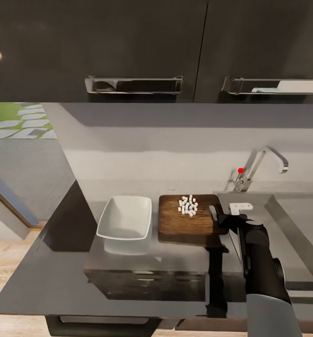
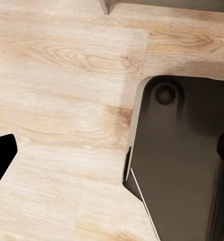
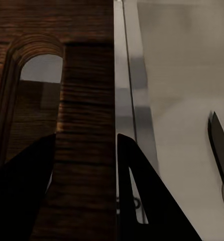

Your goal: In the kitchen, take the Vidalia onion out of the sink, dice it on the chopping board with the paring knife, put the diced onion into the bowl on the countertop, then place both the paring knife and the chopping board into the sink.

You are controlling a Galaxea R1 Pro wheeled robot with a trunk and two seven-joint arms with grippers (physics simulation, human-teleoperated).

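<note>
- The right gripper [image 3: 84,165] is seen at the board's [image 1: 186,223] edge next to the sink [image 1: 287,220]; its fingers [image 3: 21,196] stand narrow, one on each side of the rim, contact unclear.
- The board should handle stiff and rather heavy; the loose dice [image 1: 188,205], beyond the fingers, could slide off if it is tilted.
- The bowl [image 1: 126,219] stands just beside the board's left side.
- The left fingers' state cannot be told.

Dark upper cabinets [image 1: 128,47] with chrome bar handles [image 1: 134,84] hang above a pale grey wall [image 1: 175,140]. Light wood-plank floor [image 2: 57,75] runs below. At the left, what may be a window or doorway shows grass and stepping stones [image 1: 20,119].
</note>
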